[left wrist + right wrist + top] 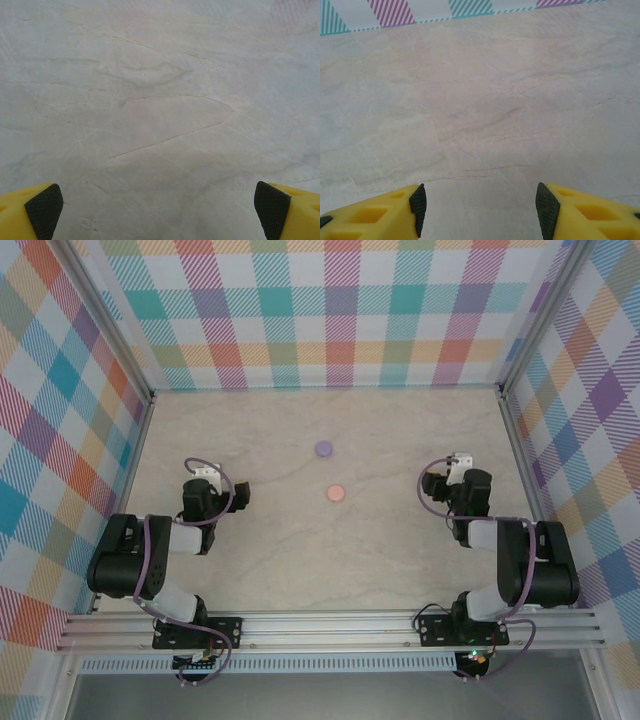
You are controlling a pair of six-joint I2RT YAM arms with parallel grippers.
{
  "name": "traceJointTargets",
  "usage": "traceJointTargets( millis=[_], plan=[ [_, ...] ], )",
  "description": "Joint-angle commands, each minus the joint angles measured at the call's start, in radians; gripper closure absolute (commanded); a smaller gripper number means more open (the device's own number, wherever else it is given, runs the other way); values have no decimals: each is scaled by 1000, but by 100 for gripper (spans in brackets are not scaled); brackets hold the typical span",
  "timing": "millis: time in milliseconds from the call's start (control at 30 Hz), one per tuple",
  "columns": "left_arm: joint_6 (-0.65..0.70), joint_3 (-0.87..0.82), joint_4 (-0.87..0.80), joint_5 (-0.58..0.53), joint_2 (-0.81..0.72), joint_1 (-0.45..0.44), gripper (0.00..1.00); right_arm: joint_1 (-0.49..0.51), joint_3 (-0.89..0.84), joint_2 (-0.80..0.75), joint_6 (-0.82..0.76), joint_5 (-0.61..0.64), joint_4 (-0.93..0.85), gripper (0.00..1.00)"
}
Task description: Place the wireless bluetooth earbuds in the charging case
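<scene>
**A:** Top external view: a purple disc (323, 448) and a pink disc (335, 494) are seen near the middle of the table (270, 570). They lie close together without touching, between the two arms and well apart from both.

**B:** And the earbuds?

**A:** They cannot be made out at this size. Whether they are shut inside the discs or lying loose cannot be told.

**B:** How are the jaws set?

**A:** In the left wrist view the left gripper (159, 207) is spread wide, with bare table between its pads. In the right wrist view the right gripper (482, 207) is also parted, less widely, and nothing is held.

**B:** What could be spoiled from here?

**A:** The discs are low and flat on a smooth top. If one is pinched off-centre, it could be pushed along the table instead of lifted. With the discs so close together, the neighbour could be knocked by a finger. Any loose earbud could be flicked away unnoticed. If both arms are brought to the middle together, a collision between them is to be feared.
</scene>
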Motion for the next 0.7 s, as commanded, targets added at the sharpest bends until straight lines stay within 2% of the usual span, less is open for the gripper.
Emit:
traceJointTargets(
  millis=[0,100,133,667],
  plan=[
    [-9,25,58,7,5,13,0,-4,22,32,-30,-52,42,35],
    [-20,67,-13,-47,12,4,0,1,28,36,-30,-41,37,20],
    [-19,67,-17,-50,11,3,0,0,31,35,-29,-39,29,0],
    [-12,73,-26,-43,11,-3,0,4,31,36,-29,-34,30,0]
  ],
)
